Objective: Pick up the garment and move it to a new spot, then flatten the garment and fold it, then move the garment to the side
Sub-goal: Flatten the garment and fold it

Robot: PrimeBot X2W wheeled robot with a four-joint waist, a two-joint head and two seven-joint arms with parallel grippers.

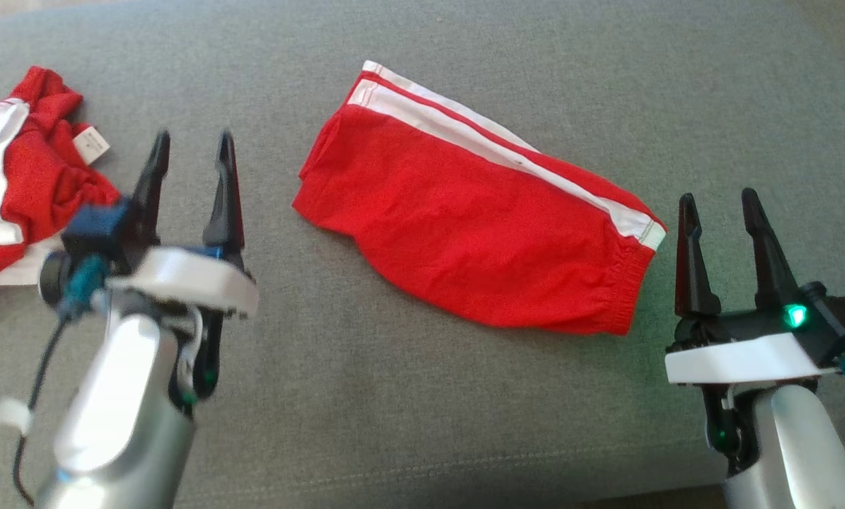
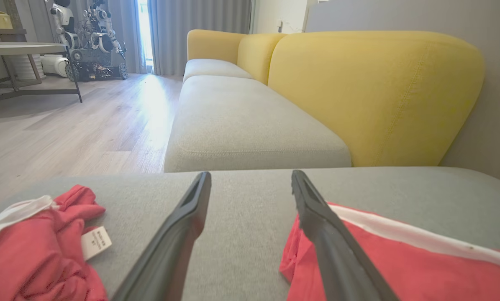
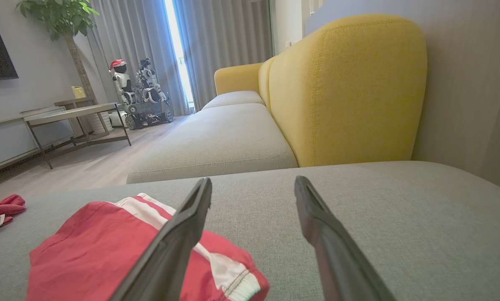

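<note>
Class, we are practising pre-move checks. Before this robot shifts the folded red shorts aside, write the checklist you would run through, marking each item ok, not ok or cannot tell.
1. Left tool open, holding nothing: ok.
2. Right tool open, holding nothing: ok.
3. Folded red shorts lie flat on the grey cushion: ok.
4. Both tools apart from the shorts: ok.
5. Left side free for a set-down: not ok; a crumpled red garment lies there.
6. Height of the tools above the cushion: cannot tell.
</note>
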